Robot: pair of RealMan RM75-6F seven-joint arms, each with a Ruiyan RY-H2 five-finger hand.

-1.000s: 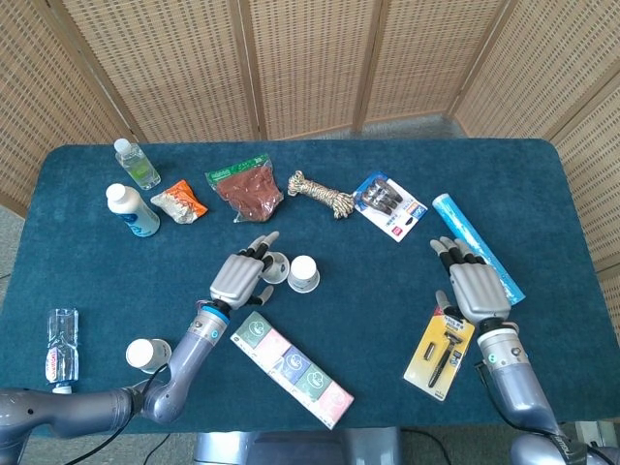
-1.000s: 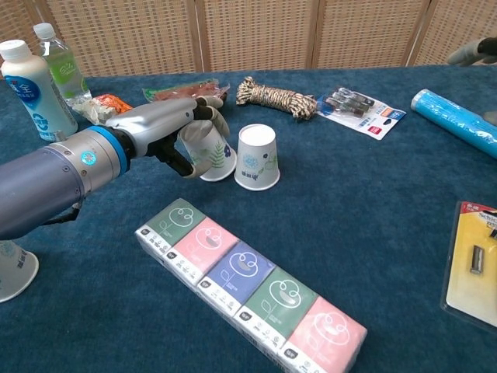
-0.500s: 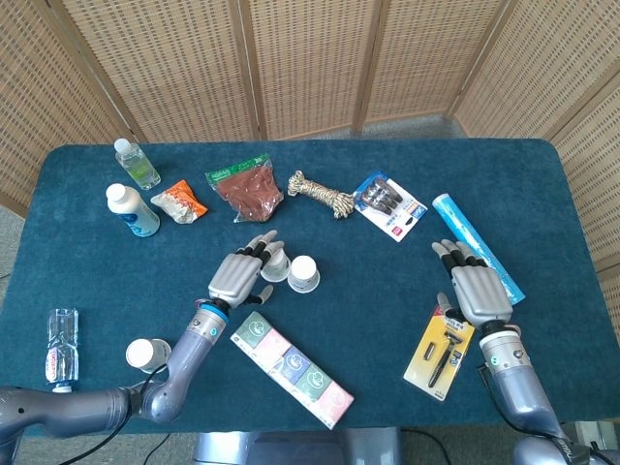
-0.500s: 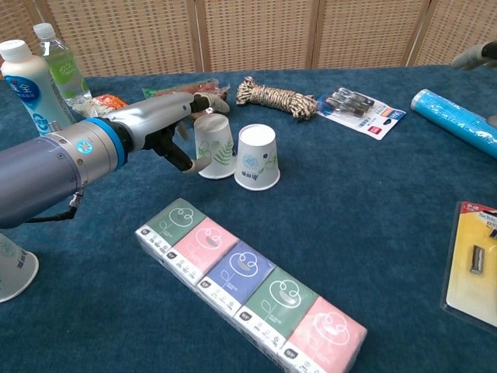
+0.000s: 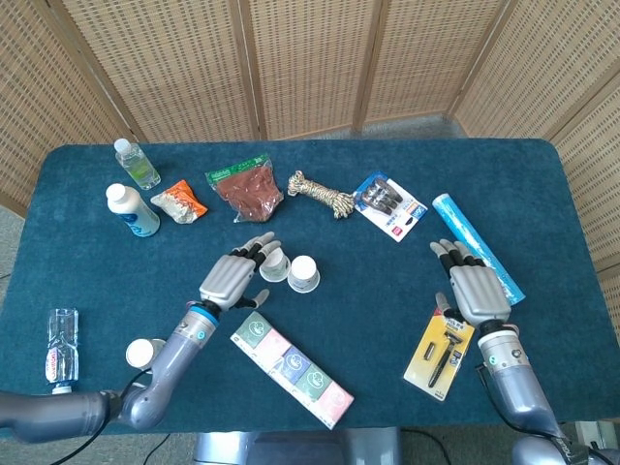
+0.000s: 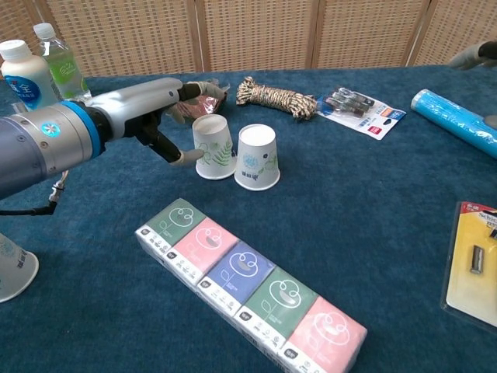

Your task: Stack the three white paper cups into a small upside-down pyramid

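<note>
White paper forms the base row from the head view: two upturned cups, the left cup (image 5: 274,266) and the right cup (image 5: 303,274), stand just beside each other mid-table, the left hand (image 5: 232,276) lies beside them with fingers spread and holding nothing, and the third cup (image 5: 140,354) stands well apart by that forearm, while the right hand (image 5: 472,286) rests open near a razor pack (image 5: 441,351). From the chest view the left hand's thumb tip sits at the left cup's wall without closing on it, both cups stand upright on their rims, and I judge the base row laid, so the next move calls for fetching the third cup, seen at the left edge, and setting it across both.
</note>
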